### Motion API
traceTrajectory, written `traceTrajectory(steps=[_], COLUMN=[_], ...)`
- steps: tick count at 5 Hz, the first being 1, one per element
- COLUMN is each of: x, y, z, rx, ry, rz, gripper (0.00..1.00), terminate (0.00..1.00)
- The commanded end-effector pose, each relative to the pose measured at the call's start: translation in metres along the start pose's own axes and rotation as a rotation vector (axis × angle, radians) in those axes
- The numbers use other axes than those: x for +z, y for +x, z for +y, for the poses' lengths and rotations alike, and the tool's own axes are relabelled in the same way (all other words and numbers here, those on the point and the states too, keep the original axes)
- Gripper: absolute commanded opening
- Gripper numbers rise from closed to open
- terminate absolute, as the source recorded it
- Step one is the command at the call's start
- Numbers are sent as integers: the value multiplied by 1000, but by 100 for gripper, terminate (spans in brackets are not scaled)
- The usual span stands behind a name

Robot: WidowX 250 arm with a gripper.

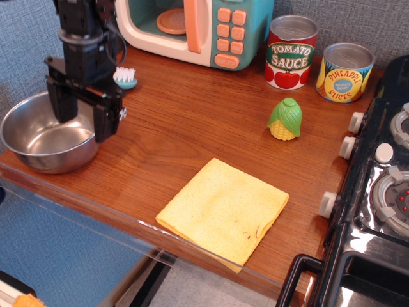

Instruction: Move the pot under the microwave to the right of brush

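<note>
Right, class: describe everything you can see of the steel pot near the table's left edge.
The pot is a round, shiny, bowl-shaped vessel that looks like stainless steel, with no handle showing. It sits upright and empty near the front left corner of the wooden table. The black gripper hangs open over its right rim, one finger inside, one outside; contact cannot be told. The brush lies just behind it.

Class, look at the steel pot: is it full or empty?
Empty: the pot shows only bare shiny metal inside, though the gripper hides its right edge.
</note>
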State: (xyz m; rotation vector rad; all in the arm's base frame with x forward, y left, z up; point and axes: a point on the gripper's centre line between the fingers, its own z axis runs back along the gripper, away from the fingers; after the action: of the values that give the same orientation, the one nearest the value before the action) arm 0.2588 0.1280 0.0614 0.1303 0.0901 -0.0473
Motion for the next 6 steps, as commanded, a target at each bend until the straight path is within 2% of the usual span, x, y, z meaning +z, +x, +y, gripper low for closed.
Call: traceTrajectory(steps=[1,2,5,6], x=[-25,-26,-8,15], y=[11,12,5,5], z=[9,8,5,-2], rx=[62,69,69,89], ry=[-26,-40,-27,23], rz=[18,-13,-68,-86], gripper=[100,0,0,0], terminate=[0,0,0,0])
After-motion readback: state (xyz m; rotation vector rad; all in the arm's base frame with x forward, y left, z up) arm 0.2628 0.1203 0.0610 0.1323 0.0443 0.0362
